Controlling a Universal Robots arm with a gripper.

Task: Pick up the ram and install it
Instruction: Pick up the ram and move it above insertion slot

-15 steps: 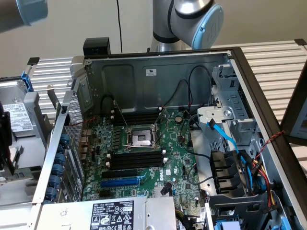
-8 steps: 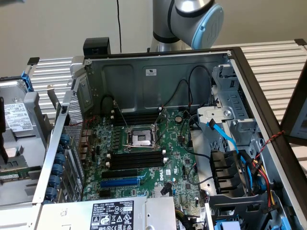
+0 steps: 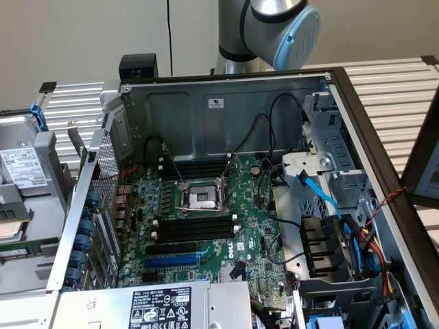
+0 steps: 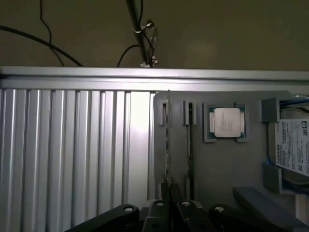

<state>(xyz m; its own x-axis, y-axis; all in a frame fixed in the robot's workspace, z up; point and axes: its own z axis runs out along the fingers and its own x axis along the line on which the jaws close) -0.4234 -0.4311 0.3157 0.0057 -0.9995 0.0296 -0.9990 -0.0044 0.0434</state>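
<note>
Ram (image 4: 167,140) appeared in the wrist view edge-on, as a thin dark line standing on its edge in a grey tray (image 4: 217,164). Its near end ran in between the fingertips of the tool (image 4: 169,189). The tool's jaws stood narrow and closed on that end, one dark finger on either side. A second thin stick (image 4: 189,145) stood just beside the ram in the same tray, parallel to it and apart from it. Farther along the tray a square processor (image 4: 227,122) lay flat in its own recess, silver face up. Past that lay a hard drive (image 4: 292,150) with a white label. The tray rested on a ribbed metal surface (image 4: 72,154).

In the exterior view an open computer case (image 3: 226,103) lay on its side with the green motherboard (image 3: 260,233) facing up. Long black slots (image 3: 195,226) with white end clips lay on both sides of the processor socket (image 3: 204,199), with a blue slot (image 3: 171,261) nearer the camera. The grey and blue arm (image 3: 285,24) rose behind the case's far wall.
</note>
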